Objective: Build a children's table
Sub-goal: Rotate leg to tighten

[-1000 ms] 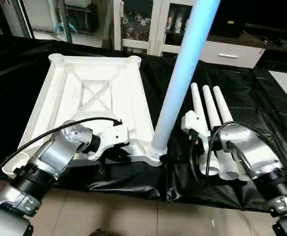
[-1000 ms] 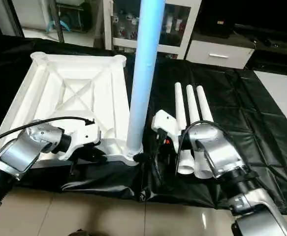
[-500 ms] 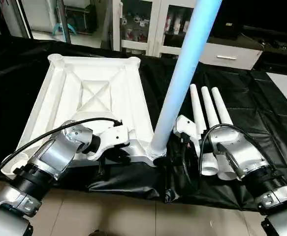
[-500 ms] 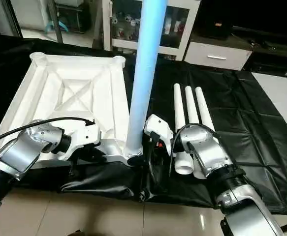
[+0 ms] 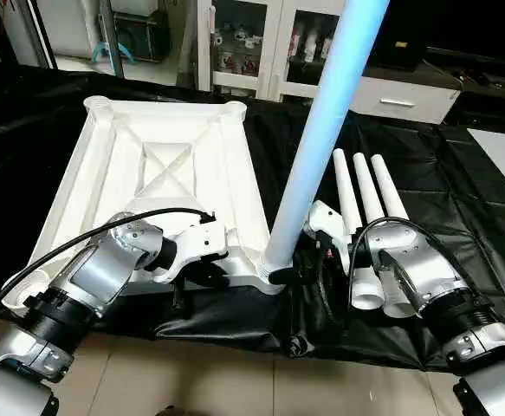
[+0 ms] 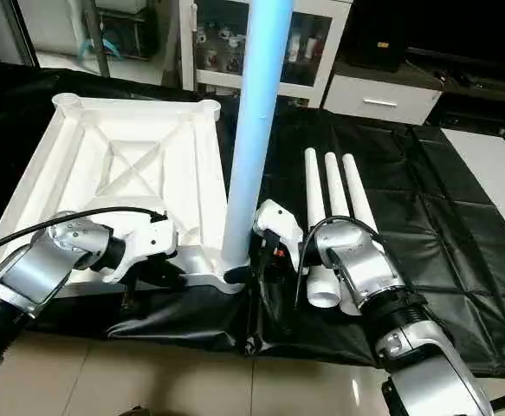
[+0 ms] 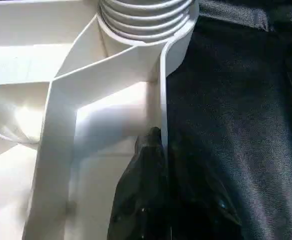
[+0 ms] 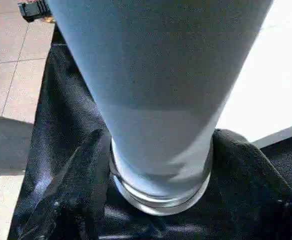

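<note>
Glass-fronted cabinets (image 5: pixel 252 43) line the back of the room, and pale floor tiles (image 5: pixel 235 381) show below the near edge of the black-covered tabletop (image 5: pixel 460 199). On that cover lies the children's table's white plastic top (image 5: pixel 174 165), underside up, its X-brace and ribs showing, with round sockets at the two far corners.

One white leg (image 5: pixel 321 147) stands upright in the near corner socket (image 5: pixel 274 277) on the robot's right side of the white top, leaning slightly and running out past the upper edge of the head views. Three more legs (image 5: pixel 365 199) lie side by side on the black cover just to the right of it, open ends toward the robot.

The left gripper (image 5: pixel 202 270) is at the near rim of the white top, close to the standing leg – in the left wrist view its black fingers (image 7: pixel 146 190) are closed on the thin rim wall, one on each side, below a threaded socket. The right gripper (image 5: pixel 297 270) is at the foot of the upright leg; its fingers (image 8: pixel 70 200) are spread to either side of the leg's base, close against it – whether they press on it cannot be told.
</note>
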Tool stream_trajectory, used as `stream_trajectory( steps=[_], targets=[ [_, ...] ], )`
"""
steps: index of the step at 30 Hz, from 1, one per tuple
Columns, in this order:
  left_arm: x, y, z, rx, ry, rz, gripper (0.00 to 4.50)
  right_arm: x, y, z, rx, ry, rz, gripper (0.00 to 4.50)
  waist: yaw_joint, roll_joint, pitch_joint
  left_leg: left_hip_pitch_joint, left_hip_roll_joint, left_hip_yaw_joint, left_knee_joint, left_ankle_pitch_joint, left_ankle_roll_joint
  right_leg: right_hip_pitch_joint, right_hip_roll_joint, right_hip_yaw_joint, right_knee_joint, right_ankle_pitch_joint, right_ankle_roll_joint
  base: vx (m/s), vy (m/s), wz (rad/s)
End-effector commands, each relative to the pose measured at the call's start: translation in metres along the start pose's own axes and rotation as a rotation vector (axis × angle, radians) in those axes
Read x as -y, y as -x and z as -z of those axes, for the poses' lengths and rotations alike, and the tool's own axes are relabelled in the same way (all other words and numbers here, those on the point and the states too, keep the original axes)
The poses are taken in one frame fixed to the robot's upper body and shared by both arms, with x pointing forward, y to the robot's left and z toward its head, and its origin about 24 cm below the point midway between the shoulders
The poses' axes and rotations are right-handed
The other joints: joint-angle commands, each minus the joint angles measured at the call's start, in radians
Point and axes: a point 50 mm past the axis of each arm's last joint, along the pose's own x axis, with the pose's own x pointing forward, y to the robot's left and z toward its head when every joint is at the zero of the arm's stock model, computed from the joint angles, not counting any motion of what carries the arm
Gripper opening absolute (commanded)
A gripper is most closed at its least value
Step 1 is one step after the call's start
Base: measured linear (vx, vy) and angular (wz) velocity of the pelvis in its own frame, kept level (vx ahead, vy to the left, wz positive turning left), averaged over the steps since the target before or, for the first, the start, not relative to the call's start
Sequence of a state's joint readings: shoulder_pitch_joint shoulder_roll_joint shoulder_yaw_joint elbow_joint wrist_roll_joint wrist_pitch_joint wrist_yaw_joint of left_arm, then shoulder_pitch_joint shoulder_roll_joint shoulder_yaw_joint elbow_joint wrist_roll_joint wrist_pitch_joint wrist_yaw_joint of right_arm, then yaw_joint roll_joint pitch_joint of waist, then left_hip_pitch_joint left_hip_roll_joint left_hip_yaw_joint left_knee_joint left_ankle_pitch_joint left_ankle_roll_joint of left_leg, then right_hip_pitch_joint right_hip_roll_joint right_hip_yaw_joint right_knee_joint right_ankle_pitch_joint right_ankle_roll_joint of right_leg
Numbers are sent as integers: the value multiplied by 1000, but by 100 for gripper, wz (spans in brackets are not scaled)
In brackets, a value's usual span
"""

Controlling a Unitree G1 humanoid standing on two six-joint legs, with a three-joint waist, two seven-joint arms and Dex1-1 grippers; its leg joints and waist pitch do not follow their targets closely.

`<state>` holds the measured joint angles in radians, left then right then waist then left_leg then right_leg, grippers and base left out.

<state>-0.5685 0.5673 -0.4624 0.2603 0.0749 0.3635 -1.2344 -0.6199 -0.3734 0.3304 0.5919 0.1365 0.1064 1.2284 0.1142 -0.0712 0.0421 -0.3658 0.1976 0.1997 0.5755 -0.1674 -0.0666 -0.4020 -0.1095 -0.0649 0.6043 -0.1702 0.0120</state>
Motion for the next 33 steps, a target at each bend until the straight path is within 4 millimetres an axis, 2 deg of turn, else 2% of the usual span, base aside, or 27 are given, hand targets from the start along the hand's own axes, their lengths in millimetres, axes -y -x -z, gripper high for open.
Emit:
stream_trajectory(
  steps=[1, 4, 5, 7, 8, 10, 11, 13, 14, 15, 16, 17, 18, 19, 20, 21, 22, 23, 25, 26, 28, 29, 31, 33],
  targets=[
    [14, -19, 14, -80, 30, 94, 0, -4, -4, 2, -12, 19, -37, 267, -3, 14, -60, 20, 33, -16, -71, -287, -26, 37, -34, 37, -55, -171, -230, 0, 0, 0],
    [13, -23, 9, -37, 58, 62, 0, 0, -12, 8, 18, -55, 93, 267, -5, 14, -58, 17, 33, -16, -72, -288, -28, 36, -35, 38, -55, -179, -230, 0, 0, 0],
    [9, -26, 4, 4, 86, 17, 0, 4, -18, 13, 29, -129, 197, 267, -8, 14, -55, 18, 33, -17, -76, -317, -38, 34, -34, 38, -60, -221, -220, 0, 0, 0],
    [6, -27, 0, 26, 104, -11, 0, 5, -21, 16, 31, -172, 249, 266, -11, 14, -49, 21, 31, -19, -79, -381, -52, 28, -35, 38, -70, -318, -201, 0, 0, 0],
    [2, -29, -5, 54, 130, -50, 0, 6, -26, 18, 48, -224, 311, 266, -20, 12, -45, 26, 29, -30, -81, -468, -72, 24, -41, 34, -85, -486, -150, -52, -7, -6],
    [-2, -32, -10, 82, 159, -90, 0, 7, -32, 18, 67, -269, 366, 266, -29, 12, -44, 31, 29, -37, -80, -507, -80, 18, -45, 30, -99, -574, -113, -55, -5, -7],
    [-5, -33, -13, 97, 175, -111, 0, 7, -36, 19, 76, -293, 396, 266, -33, 12, -45, 29, 28, -42, -80, -517, -78, 19, -47, 26, -105, -608, -95, -53, 1, -9],
    [-9, -35, -17, 116, 200, -155, 0, 8, -42, 18, 87, -325, 455, 266, -37, 14, -46, 25, 28, -49, -83, -523, -81, 21, -48, 19, -109, -621, -80, -27, 1, -4],
    [-14, -37, -22, 132, 232, -203, 0, 9, -49, 17, 101, -366, 532, 266, -41, 17, -44, 25, 27, -53, -85, -538, -81, 20, -47, 16, -113, -624, -76, 0, 0, 0],
    [-19, -39, -25, 143, 259, -259, 0, 11, -56, 16, 118, -405, 601, 265, -42, 25, -46, 25, 26, -58, -86, -546, -85, 22, -47, 14, -113, -617, -78, 0, 0, 0],
    [-26, -43, -30, 150, 302, -337, 0, 12, -67, 13, 139, -464, 697, 265, -51, 24, -44, 25, 26, -60, -88, -568, -90, 19, -44, 9, -118, -607, -81, 0, 0, 0],
    [-30, -44, -32, 146, 307, -380, 0, 12, -73, 10, 153, -485, 747, 265, -57, 30, -44, 32, 26, -65, -89, -609, -95, 18, -41, -1, -124, -613, -79, 0, 0, 0],
    [-34, -45, -32, 137, 313, -434, 0, 11, -80, 7, 171, -505, 778, 265, -59, 30, -47, 33, 26, -68, -87, -617, -95, 20, -43, -4, -123, -598, -80, 0, 0, 0],
    [-37, -46, -33, 130, 319, -473, 0, 10, -84, 5, 181, -521, 800, 265, -68, 33, -48, 33, 26, -67, -90, -621, -89, 24, -43, -8, -127, -562, -88, 0, 0, 0],
    [-40, -46, -33, 123, 316, -506, 0, 9, -88, 3, 191, -516, 820, 265, -65, 36, -48, 32, 29, -68, -92, -621, -85, 28, -44, -10, -126, -529, -93, 0, 0, 0],
    [-44, -47, -34, 119, 316, -556, 0, 6, -98, -2, 209, -499, 830, 265, -65, 37, -46, 37, 27, -63, -91, -632, -82, 17, -44, -8, -129, -524, -95, 0, 0, 0],
    [-46, -47, -35, 119, 316, -578, 0, 4, -104, -5, 218, -487, 831, 265, -65, 38, -44, 42, 27, -62, -91, -644, -81, 13, -43, -9, -133, -526, -97, 0, 0, 0],
    [-47, -47, -36, 122, 315, -591, 0, 2, -108, -8, 236, -482, 822, 265, -68, 32, -43, 43, 27, -62, -90, -656, -77, 15, -42, -13, -136, -527, -95, 0, 0, 0],
    [-47, -47, -37, 128, 319, -596, 0, 0, -111, -12, 260, -488, 797, 265, -68, 36, -40, 39, 28, -63, -94, -664, -72, 19, -41, -15, -136, -529, -90, 0, 0, 0],
    [-48, -46, -37, 135, 325, -600, 0, 2, -110, -17, 293, -485, 794, 265, -66, 34, -39, 41, 27, -60, -93, -656, -66, 15, -45, -10, -137, -534, -90, 0, 0, 0],
    [-49, -45, -37, 143, 334, -607, 0, 3, -109, -24, 348, -492, 770, 265, -65, 30, -40, 35, 27, -59, -94, -634, -63, 18, -49, -7, -137, -537, -88, 0, 0, 0],
    [-49, -44, -36, 147, 334, -605, 0, 5, -105, -27, 387, -490, 751, 320, -63, 31, -40, 35, 27, -58, -93, -624, -60, 17, -50, -4, -136, -537, -89, 0, 0, 0],
    [-49, -44, -35, 149, 335, -604, 0, 6, -103, -29, 400, -474, 751, 334, -62, 30, -39, 33, 27, -57, -94, -615, -56, 16, -51, -3, -137, -539, -89, 0, 0, 0],
    [-48, -43, -33, 151, 332, -593, 0, 8, -98, -30, 410, -441, 750, 354, -69, 31, -41, 15, 27, -62, -99, -594, -56, 30, -52, -6, -130, -527, -85, 0, 0, 0]
  ],
)
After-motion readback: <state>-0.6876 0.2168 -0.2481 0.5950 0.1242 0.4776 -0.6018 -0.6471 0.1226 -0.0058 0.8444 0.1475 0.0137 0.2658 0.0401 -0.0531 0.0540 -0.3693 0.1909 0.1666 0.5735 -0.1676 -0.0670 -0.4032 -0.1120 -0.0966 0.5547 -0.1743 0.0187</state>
